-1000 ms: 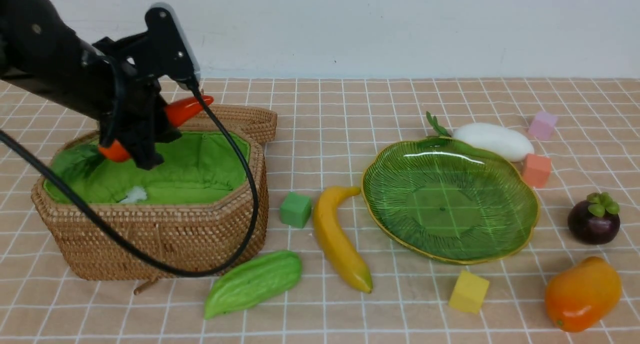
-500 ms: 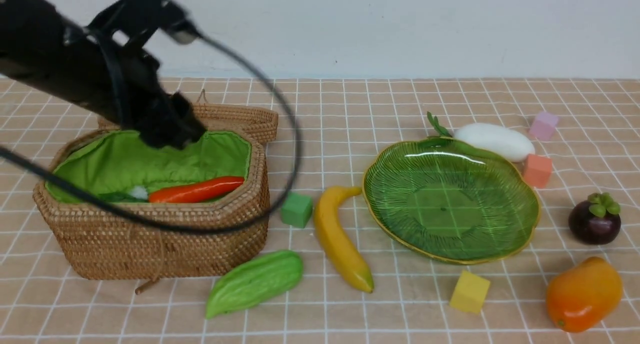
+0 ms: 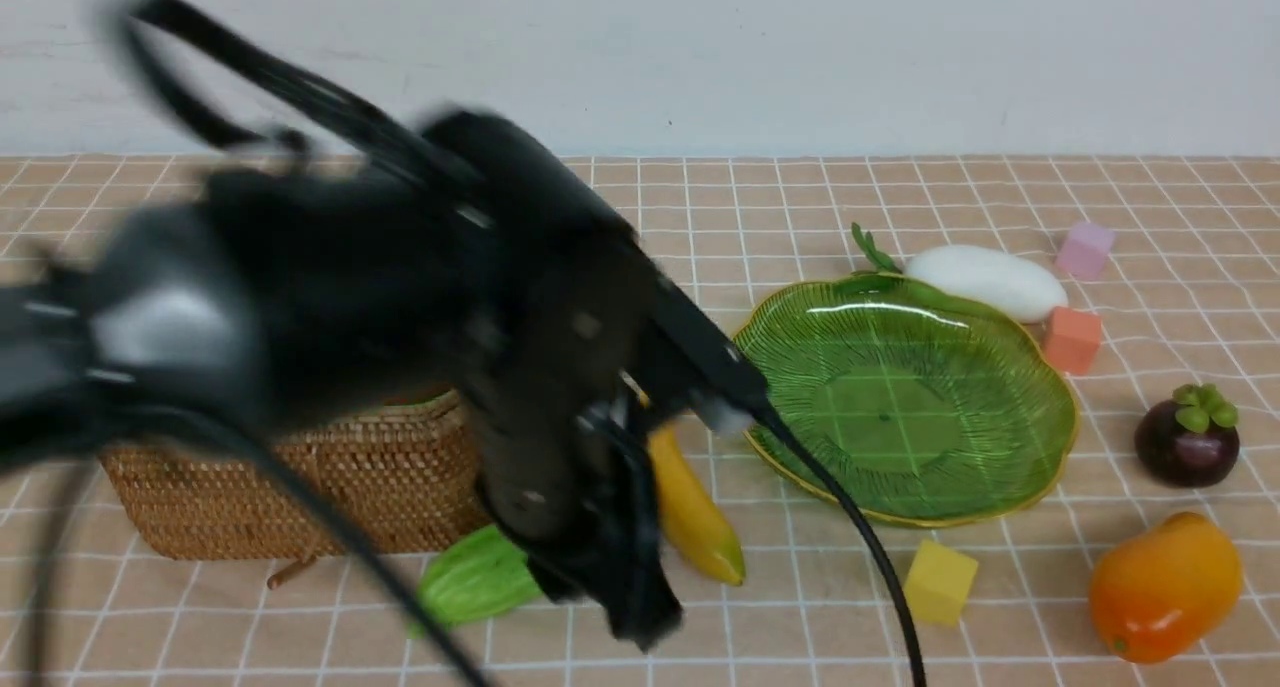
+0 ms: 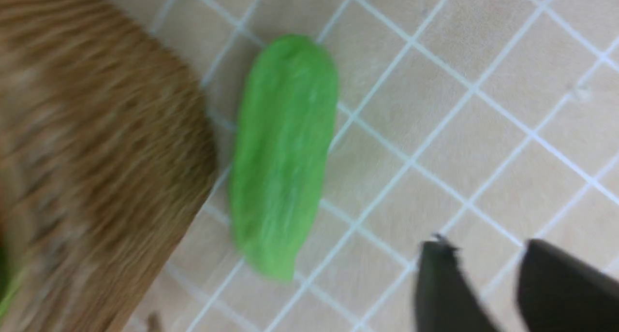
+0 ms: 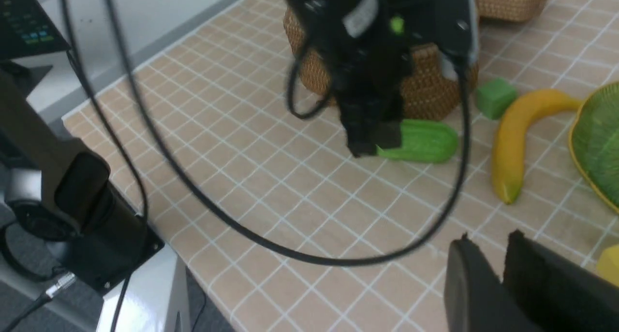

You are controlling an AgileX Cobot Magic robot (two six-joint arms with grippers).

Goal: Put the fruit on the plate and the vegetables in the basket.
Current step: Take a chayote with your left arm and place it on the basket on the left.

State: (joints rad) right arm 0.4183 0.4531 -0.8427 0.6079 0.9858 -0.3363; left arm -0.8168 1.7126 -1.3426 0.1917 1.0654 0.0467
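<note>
Black left arm [image 3: 520,367] slants steeply down beside the green gourd [image 4: 283,153], its end effector [image 4: 483,247] spread and empty.

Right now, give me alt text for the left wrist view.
A light green ridged toy gourd lies on the beige checked tablecloth beside the brown woven wicker basket. The jaws of the left gripper stand open, empty.

- The front view is bright and evenly lit; shadows on the tabletop [image 3: 800,217] are soft and short.
- A white streak of glare sits near the upper edge of the plate [image 3: 900,397].
- Motion blur smears the left arm [image 3: 330,317] over the frame's left half; the right half is sharp.
- The left wrist view is blurred throughout: the basket [image 4: 96,153] is streaked and the gourd [image 4: 283,153] soft-edged.
- In the right wrist view, the right gripper [image 5: 491,247] is dark and unfocused at lower right.
</note>
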